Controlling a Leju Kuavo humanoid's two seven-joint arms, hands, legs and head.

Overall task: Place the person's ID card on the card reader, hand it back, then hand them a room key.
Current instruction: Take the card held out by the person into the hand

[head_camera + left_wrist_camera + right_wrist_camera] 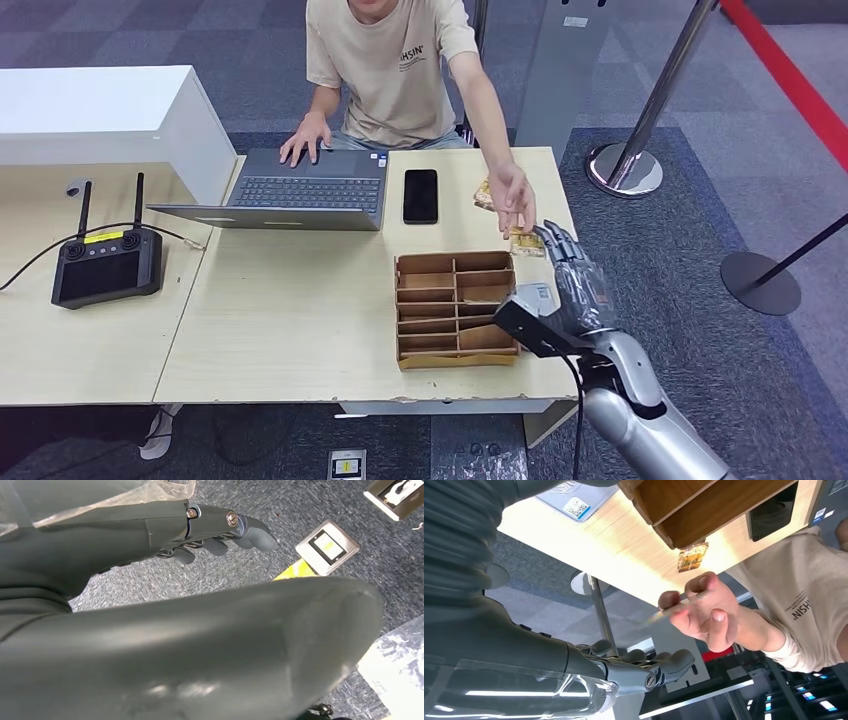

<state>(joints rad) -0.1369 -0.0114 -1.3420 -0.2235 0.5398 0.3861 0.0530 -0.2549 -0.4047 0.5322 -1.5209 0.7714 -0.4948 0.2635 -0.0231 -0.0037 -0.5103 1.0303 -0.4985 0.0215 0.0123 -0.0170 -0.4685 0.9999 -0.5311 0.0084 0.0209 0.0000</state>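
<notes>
My right hand (572, 283) is raised beside the far right corner of the pale wooden table (290, 320), fingers spread and holding nothing, palm waiting. The person in the beige T-shirt (395, 65) reaches toward it, their hand (704, 611) pinching a thin card (674, 611) edge-on, close to my fingertips but not yet touching them. I take that blurred sliver to be the ID card, though I cannot read its face. A second small gold-patterned card (692, 556) lies on the table just beyond the brown compartmented cardboard tray (455, 308). My left hand (220, 535) hangs low over the grey carpet, fingers loosely curled with nothing in them. The risk now is timing: if I close too early I will nip the person's fingers or knock the card away; too late, and it slips past my palm to the floor. So thin a card held edge-on could also slide between my fingers. I cannot make out a card reader.
</notes>
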